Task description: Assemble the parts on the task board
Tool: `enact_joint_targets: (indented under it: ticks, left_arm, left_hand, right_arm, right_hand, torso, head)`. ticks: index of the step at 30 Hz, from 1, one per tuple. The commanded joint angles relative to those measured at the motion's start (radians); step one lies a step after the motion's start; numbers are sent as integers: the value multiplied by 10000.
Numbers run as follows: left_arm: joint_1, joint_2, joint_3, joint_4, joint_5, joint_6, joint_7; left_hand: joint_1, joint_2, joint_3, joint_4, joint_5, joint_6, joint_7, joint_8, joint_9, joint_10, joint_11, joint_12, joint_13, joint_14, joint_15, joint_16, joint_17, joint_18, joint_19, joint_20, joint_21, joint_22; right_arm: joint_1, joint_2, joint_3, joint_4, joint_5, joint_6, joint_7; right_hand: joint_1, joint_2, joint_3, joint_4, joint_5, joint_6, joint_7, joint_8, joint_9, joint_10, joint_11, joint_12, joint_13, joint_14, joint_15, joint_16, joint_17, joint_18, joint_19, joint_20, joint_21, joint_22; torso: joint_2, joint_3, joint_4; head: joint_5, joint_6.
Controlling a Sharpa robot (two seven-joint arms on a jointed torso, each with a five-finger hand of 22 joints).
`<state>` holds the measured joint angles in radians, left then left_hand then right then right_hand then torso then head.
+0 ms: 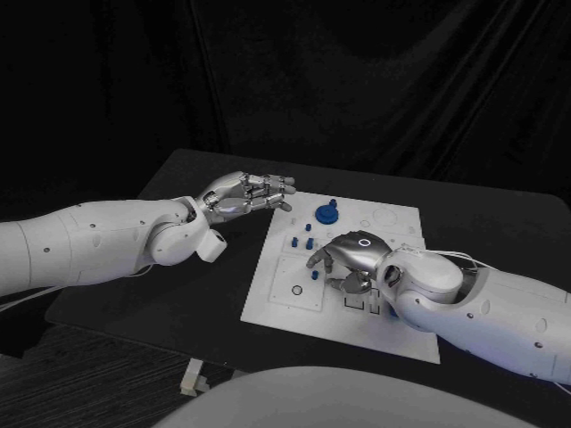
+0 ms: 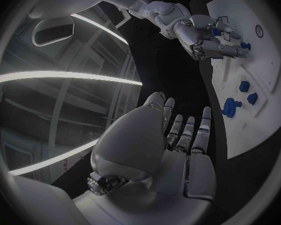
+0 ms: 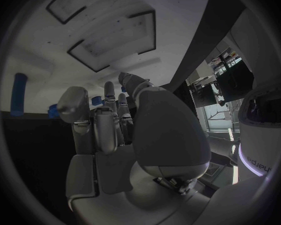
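Task board (image 1: 395, 218) on desk (image 1: 169, 294), several blue parts (image 1: 326, 214) standing in it.
Right hand (image 1: 343, 259) reaches over them; left hand (image 1: 244, 194) hovers, fingers extended, holding nothing.

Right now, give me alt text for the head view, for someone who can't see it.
The right hand reaches down over the white task board among small blue parts. The left hand hovers, fingers extended, at the board's far left corner on the black table.
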<state>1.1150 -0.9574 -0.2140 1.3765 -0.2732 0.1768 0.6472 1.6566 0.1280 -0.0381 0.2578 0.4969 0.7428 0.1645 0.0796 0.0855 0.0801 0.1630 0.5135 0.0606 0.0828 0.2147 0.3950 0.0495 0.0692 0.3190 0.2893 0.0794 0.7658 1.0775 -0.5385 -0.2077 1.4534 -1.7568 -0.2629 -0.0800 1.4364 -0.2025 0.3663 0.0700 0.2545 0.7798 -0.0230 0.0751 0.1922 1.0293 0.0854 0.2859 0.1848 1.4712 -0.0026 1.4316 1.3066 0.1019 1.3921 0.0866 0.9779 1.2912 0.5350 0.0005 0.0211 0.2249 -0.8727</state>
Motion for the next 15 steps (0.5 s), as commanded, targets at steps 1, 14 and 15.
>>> enact_joint_targets:
  ticks: [1, 14, 15]
  left_arm:
    - [-17, 3, 9, 3, 80, 128, 89]
    - [-18, -8, 9, -7, 80, -87, 338]
    - [-18, -8, 9, -9, 80, -124, 388]
  left_hand:
    - [75, -69, 338, -50, 127, -116, -28, 186, -54, -61, 28, -80, -82, 62, 84, 140, -20, 115, 58, 6, 86, -100]
    - [-61, -191, 385, 22, 28, -168, 6, 202, -60, -78, 60, -71, -84, -104, -197, -178, -61, 15, -147, 19, -49, -216]
    - [-83, -214, 385, 34, 17, -171, 5, 207, -59, -83, 60, -74, -85, -148, -245, -259, -71, 0, -194, 15, -75, -236]
  right_arm:
    - [246, -212, 21, 265, -64, -1130, -182]
    - [1873, -1663, 21, 1268, 1950, -1733, -380]
    - [1926, -1747, 21, 1278, 2010, -1617, -458]
  right_hand:
    - [-95, 133, -681, 217, -398, -349, -111, -110, -241, -354, 35, -153, -157, 469, 65, -173, 216, 96, 8, 149, -151, 1223]
    - [-279, 308, -1728, 1300, -822, 562, 569, 406, -413, -818, 110, 133, -327, 504, 143, -61, 337, 106, 105, 249, -239, 1237]
    - [-291, 308, -1743, 1313, -827, 648, 606, 446, -400, -833, 111, 144, -331, 501, 142, -69, 325, 108, 103, 250, -255, 1234]
  torso:
    - [2, 1, 0]
    - [-2, -2, 4]
    - [0, -1, 3]
  head:
    - [-19, 1]
    - [-57, 1]
    - [-58, 1]
